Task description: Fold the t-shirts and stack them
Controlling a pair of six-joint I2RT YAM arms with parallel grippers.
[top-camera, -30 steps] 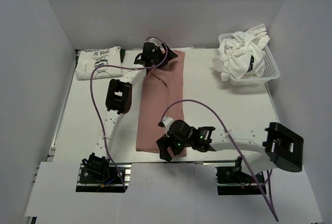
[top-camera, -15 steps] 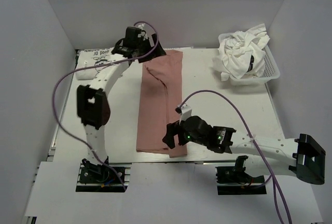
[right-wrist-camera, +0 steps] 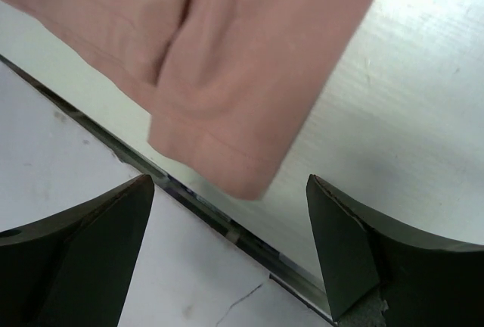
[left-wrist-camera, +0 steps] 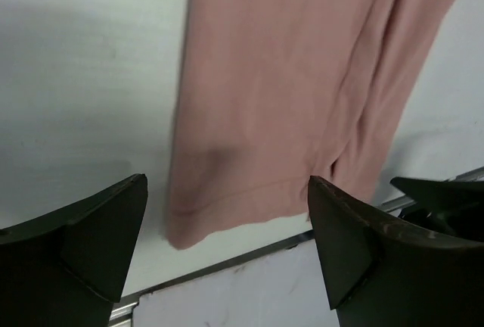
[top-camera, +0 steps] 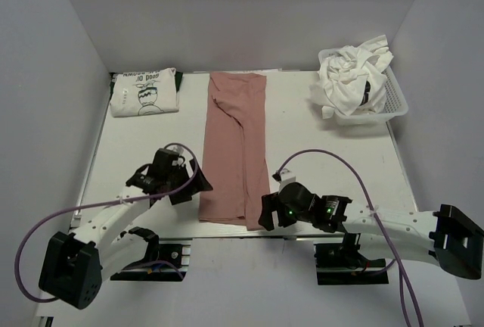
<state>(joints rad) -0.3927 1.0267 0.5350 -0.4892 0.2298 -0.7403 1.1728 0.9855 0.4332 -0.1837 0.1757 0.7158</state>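
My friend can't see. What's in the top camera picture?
A pink shirt, folded into a long strip, lies across the table, with the open left gripper and open right gripper beside its near corners. A folded printed shirt sits far left; a basket of crumpled white shirts far right.

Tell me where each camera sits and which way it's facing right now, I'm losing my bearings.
Top external: above and behind the arm bases, looking down on the table; both arms show, left hand and right hand flanking the pink t-shirt.
Left wrist: on the left arm, looking down past its own open fingers at the shirt's near left corner.
Right wrist: on the right arm, looking down past its open fingers at the near right corner.
Shared: all three see the shirt's near hem.
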